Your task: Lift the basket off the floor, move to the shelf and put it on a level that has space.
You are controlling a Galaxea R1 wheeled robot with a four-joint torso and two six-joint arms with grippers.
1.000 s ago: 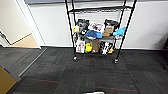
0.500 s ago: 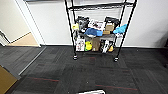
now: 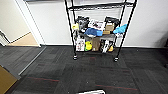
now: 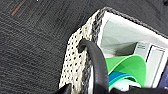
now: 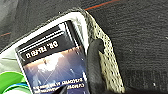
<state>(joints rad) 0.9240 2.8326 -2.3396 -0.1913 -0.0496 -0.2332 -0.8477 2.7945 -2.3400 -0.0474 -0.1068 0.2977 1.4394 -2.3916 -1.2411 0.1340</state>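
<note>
The woven beige basket [image 4: 75, 62] with white lining has a black handle; tool states cannot be told.

The basket [image 3: 91, 92] is cut off at the near edge, just its white rim showing. The shelf [image 3: 96, 30] loses its top tiers; its crowded items blur together.
</note>
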